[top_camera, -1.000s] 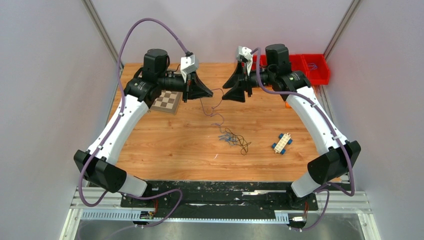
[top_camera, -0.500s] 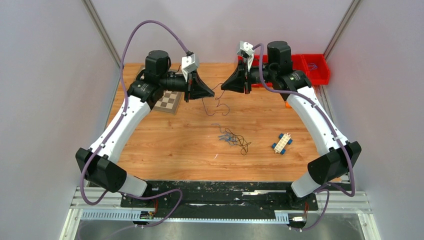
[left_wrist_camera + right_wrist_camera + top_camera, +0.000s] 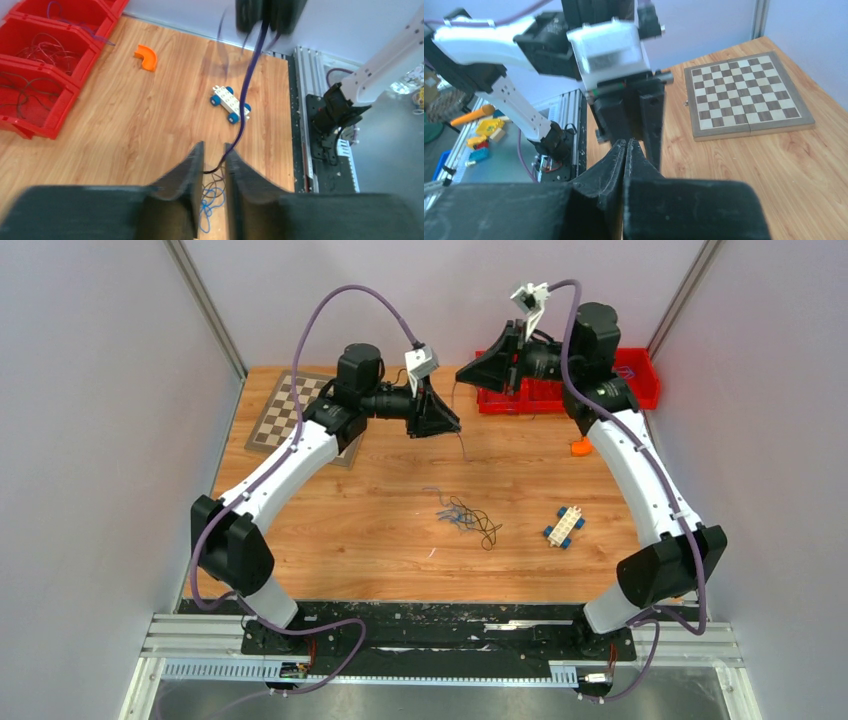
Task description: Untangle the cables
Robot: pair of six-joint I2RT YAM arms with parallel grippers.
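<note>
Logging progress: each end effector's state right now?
Left end effector: slightly open, thin purple wire between its jaws.
Right end effector: closed on that wire.

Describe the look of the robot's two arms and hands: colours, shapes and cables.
The left arm and right arm have white curved shells with black joints. A lilac hose loops along each. The left hand and right hand are black, each with two wedge-shaped fingers narrowing to the tips.

The bare wooden table [image 3: 330,530] lies open left of and nearer than the tangle of thin dark and blue cables [image 3: 468,518]. Right of it stands a white-and-blue toy brick car [image 3: 564,527]. Beyond it, the left gripper [image 3: 214,147], the right gripper [image 3: 626,142] and a thin purple cable [image 3: 248,85] running between them bar the way.
</note>
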